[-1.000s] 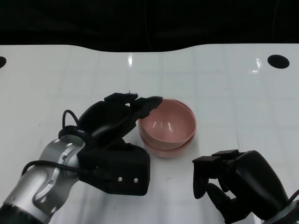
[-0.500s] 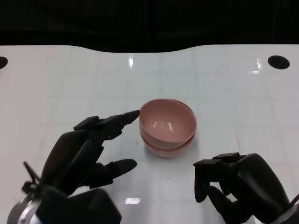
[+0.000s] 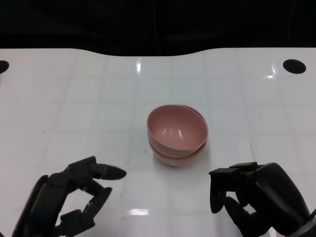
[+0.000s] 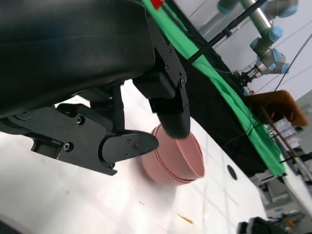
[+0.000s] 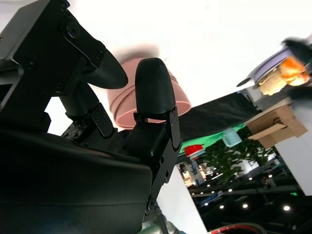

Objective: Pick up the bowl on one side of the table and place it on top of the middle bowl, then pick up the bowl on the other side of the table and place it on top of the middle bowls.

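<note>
The glossy white desk (image 3: 74, 94) fills most of the head view, its far edge curving against a black backdrop, with a small dark round hole (image 3: 294, 64) near its far right corner. At the desk's near right corner sits the robot's black right hand (image 3: 256, 200), holding nothing, its fingers curled inward over the palm and held well above the surface, well apart from the bowls. At the near left corner sits the black left hand (image 3: 69, 200), also holding nothing, its fingers spread apart, one pointing toward the desk's right edge, short of the bowls and not touching them. Near the middle of the desk, between the two hands and farther from the near edge, stands the stack of pink round plastic bowls (image 3: 177, 134): they are nested one inside another, mouths opening upward, the topmost one sitting slightly askew so that its rim tips a little toward the desk's far right; being round, the stack has no long axis across the desk. The left wrist view shows the same stack (image 4: 173, 160) upright on the white surface beyond that hand's open fingers (image 4: 127, 147).
</note>
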Robot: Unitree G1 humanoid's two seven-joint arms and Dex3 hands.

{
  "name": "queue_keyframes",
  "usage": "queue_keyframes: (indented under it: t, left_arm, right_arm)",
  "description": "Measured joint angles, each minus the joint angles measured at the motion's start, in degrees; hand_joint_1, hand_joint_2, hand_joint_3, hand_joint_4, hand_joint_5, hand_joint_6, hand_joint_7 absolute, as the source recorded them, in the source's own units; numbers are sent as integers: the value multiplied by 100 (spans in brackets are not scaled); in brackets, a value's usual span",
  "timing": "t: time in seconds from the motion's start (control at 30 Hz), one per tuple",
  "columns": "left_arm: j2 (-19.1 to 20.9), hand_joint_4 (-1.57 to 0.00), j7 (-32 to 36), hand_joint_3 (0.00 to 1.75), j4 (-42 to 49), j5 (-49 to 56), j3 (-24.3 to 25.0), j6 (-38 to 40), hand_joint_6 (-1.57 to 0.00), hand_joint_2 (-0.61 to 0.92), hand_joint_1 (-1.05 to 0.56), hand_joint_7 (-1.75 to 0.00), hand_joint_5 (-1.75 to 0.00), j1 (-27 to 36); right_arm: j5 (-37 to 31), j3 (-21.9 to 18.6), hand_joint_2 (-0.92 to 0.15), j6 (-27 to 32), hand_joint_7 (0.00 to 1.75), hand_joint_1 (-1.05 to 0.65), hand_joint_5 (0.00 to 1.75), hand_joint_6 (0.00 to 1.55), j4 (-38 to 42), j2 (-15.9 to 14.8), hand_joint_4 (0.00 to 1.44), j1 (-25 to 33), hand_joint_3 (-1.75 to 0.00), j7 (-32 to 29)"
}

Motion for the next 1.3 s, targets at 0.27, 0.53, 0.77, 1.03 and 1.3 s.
queue_keyframes:
  t: [0.27,0.53,0.77,1.03,1.3]
  left_arm:
    - [-359,-87,0,123,766,-419,21,-451,-85,47,-14,-136,-166,-224]
    - [-403,-90,5,135,1148,-162,35,-838,-83,39,-14,-146,-166,-412]
    - [-389,-90,4,138,1316,-96,44,-984,-83,37,-15,-146,-168,-469]
    - [-348,-92,4,139,1424,-16,142,-1118,-83,36,-15,-147,-167,-479]
    - [-322,-91,-44,139,1534,-53,195,-1145,-81,37,-15,-149,-170,-548]
  right_arm:
    - [44,-58,-8,-95,144,-4,175,93,109,-72,100,-30,-165,13]
    - [28,-74,-8,-305,142,-5,175,93,275,-109,101,-177,-167,-41]
    - [21,-77,-9,-370,142,-4,175,94,325,-110,100,-189,-165,-112]
    - [-98,-76,-10,-367,142,-3,175,94,372,-105,100,-198,-163,-194]
    - [-118,-76,-9,-351,141,-3,175,94,428,-88,100,-255,-162,-260]
